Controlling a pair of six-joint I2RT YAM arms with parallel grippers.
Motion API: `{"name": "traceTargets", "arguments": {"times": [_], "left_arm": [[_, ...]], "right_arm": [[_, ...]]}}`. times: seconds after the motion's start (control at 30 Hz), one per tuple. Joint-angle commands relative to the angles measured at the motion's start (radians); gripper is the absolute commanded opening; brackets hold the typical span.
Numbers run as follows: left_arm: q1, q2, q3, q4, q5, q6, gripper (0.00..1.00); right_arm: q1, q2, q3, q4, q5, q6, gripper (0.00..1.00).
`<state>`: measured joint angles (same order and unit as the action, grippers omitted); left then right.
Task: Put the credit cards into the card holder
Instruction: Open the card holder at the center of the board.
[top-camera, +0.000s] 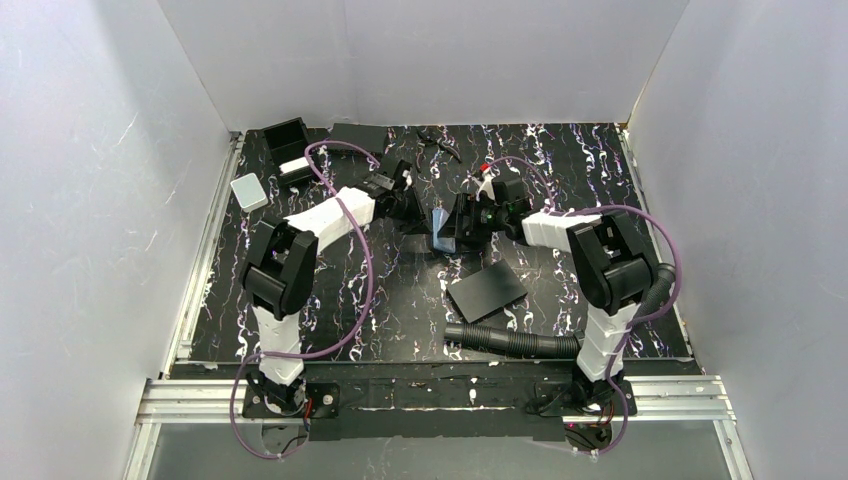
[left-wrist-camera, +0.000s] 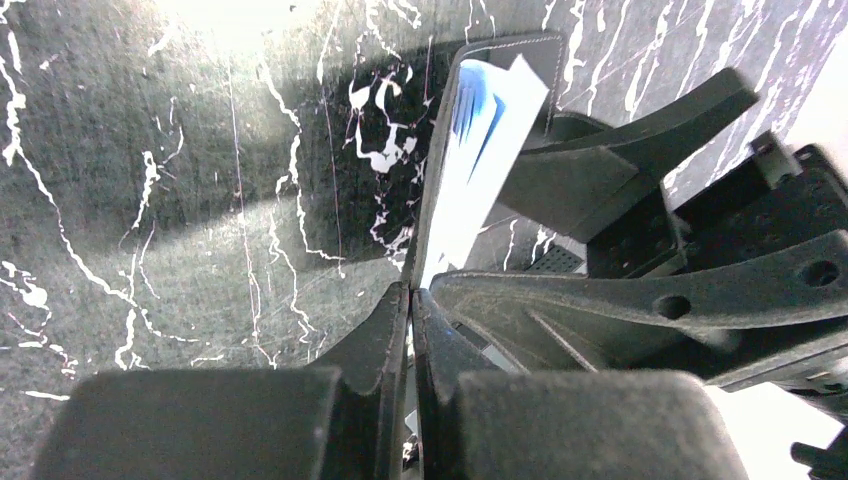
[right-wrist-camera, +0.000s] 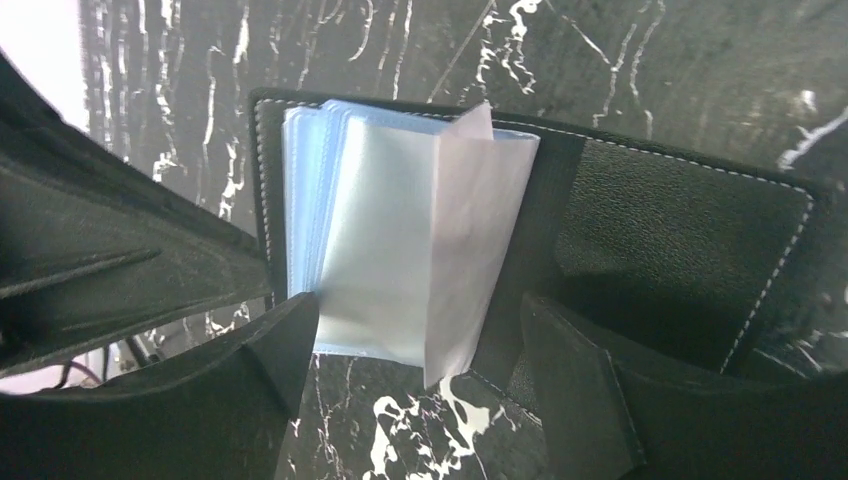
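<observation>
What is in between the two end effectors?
The open card holder, its clear sleeves fanned out. The right wrist view shows it best.

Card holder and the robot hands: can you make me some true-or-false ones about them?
1. The card holder is open, showing its clear sleeves. True.
2. The left hand is wide open. False: it is shut, pinching the card holder's edge.
3. The right hand is open, with a finger on each side of the sleeves. True.
4. The right hand holds the black sheet. False: the sheet lies flat on the table.
</observation>
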<state>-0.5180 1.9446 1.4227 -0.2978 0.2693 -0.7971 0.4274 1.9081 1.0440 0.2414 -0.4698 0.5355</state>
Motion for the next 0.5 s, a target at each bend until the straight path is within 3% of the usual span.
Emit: {"name": "traceTargets", "arguments": {"times": [0.0,0.3,0.47], "left_arm": [[-0.034,-0.022,0.062,-0.119,-0.057,0.054,0.00],[-0.071,-0.022,0.114,-0.174,-0.084,0.067,0.00],[-0.074,-0.032,0.128,-0.204,-0.090,0.065,0.00]], "right_arm": [[-0.008,-0.048,0.039,-0.224,0.126,-0.116,0.85],[-0.019,-0.158,0.003,-0.240,0.144,-0.130,0.98],[-0.019,-0.167,0.013,-0.272,0.149,-0.163,0.98]]}}
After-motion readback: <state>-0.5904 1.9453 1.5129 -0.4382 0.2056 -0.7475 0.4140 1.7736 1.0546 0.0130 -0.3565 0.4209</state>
